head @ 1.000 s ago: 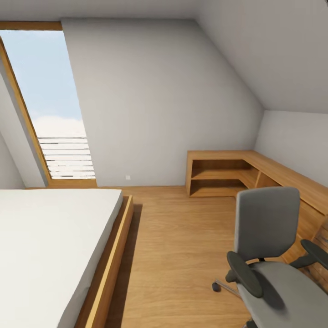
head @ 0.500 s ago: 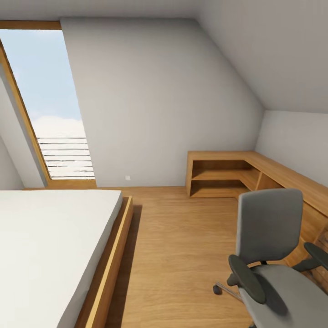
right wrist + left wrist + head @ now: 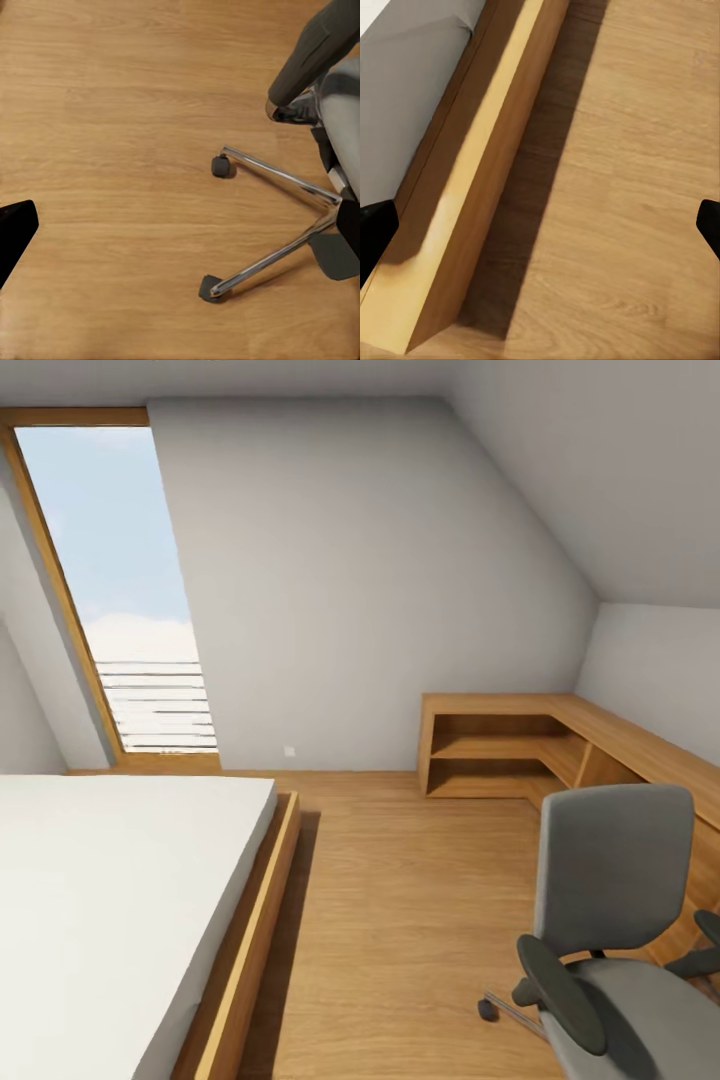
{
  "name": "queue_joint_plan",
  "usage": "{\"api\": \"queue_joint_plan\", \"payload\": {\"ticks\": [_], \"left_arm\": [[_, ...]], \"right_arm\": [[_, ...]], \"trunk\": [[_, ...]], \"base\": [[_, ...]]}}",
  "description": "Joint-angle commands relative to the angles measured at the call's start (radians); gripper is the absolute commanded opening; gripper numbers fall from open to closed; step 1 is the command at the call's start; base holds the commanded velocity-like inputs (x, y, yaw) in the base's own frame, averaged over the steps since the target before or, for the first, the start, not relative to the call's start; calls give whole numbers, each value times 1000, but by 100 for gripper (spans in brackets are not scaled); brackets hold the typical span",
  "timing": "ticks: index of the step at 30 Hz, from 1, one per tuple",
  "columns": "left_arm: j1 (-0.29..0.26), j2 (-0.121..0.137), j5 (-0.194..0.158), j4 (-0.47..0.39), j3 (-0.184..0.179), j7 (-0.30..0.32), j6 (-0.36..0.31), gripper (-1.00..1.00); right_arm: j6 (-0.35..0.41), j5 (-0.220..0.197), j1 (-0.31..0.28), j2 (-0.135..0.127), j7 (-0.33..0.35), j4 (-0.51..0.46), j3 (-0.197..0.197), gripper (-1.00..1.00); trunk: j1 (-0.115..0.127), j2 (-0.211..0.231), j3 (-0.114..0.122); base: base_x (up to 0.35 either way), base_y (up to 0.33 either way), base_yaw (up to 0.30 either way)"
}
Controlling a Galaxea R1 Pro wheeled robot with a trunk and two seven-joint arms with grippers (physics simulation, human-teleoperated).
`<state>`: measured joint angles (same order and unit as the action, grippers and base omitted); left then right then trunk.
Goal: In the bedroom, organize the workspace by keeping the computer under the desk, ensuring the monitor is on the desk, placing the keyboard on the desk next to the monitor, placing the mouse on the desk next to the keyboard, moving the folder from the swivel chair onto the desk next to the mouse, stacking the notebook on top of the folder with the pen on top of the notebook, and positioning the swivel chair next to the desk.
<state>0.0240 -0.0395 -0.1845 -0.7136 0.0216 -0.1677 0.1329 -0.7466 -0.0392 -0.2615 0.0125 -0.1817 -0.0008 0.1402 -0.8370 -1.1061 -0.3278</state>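
On the light wood floor (image 3: 400, 920), grey upholstered swivel chair (image 3: 610, 920) with chrome legs; left claw (image 3: 540, 225) and right claw (image 3: 180, 225) spread wide

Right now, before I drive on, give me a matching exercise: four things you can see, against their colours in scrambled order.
Things:
1. swivel chair upholstery
2. bed top
3. shelf unit
4. chair base legs

Colours:
A. chrome
B. white
C. grey
D. light wood

Pairs: 1-C, 2-B, 3-D, 4-A
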Motion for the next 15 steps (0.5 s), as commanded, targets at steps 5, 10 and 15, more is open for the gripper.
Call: {"api": "queue_joint_plan", "payload": {"ticks": [5, 10, 15], "left_arm": [[0, 0, -7, -1, 1, -1, 2, 100], [0, 0, -7, -1, 1, 0, 3, 100], [-1, -1, -7, -1, 1, 1, 3, 100]], "right_arm": [[-1, -4, -1, 0, -5, 1, 9, 100], [-1, -4, -1, 0, -5, 1, 9, 100], [-1, -4, -1, 0, -5, 1, 9, 100]], "trunk": [[0, -1, -1], [0, -1, -1], [0, -1, -1]], "base": [[0, 0, 17], [6, 65, 4], [52, 117, 1]]}}
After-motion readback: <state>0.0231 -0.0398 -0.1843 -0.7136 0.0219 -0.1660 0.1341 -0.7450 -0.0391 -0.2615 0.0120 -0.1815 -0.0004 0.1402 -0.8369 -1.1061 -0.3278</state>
